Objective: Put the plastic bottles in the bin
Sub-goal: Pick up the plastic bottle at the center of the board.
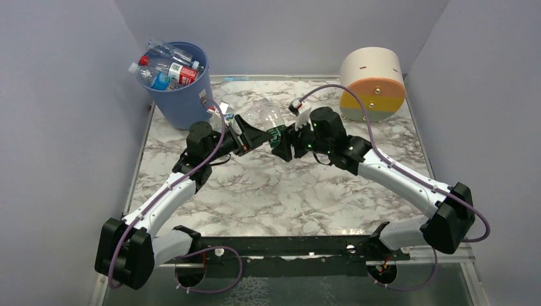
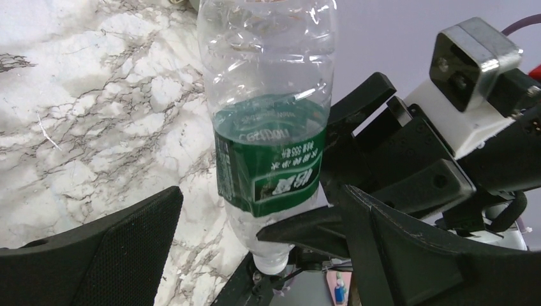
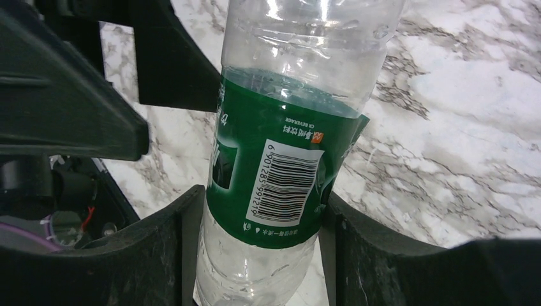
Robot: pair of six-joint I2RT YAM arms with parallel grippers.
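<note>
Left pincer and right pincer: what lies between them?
A green-label bottle. The right pincer is shut on its label; the left pincer stands open around it. Both wrist views show this.

Left arm [image 1: 159,204], right arm [image 1: 395,175]: white tubular links with bulky black joint housings.
Purple cable [image 1: 365,115]: one running along each arm, looping loose near the base.
Black rail [image 1: 287,245]: perforated, set between the two bases.
Fingers [image 2: 102,255]: matte black, broad, finely textured inner faces.
White wrist bracket [image 2: 475,121]: carries a silver-framed socket.
</note>
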